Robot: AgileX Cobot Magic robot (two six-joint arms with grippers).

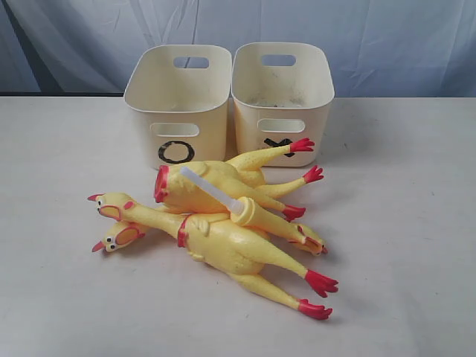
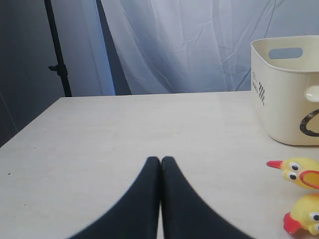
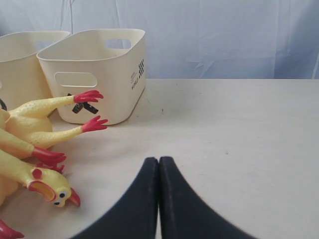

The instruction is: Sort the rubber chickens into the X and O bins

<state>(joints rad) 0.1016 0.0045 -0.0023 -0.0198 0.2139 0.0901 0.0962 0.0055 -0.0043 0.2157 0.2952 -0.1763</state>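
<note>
Closest to the lens, the left gripper [image 2: 160,160] has its jaws pressed together over the table [image 2: 99,129], with nothing between them. To its right lie the rubber chickens [image 1: 223,216], heaped across one another in front of the bins, most heads to the left and the red feet to the right. Behind them stand the O bin [image 1: 178,111] and, just beside it, the X bin [image 1: 286,104]; both look empty as far as I can see. The right gripper [image 3: 158,160] is closed as well and holds nothing. I judge that the sorting is not yet started: the next move calls for one gripper to open and take a chicken from the top of the heap.
</note>
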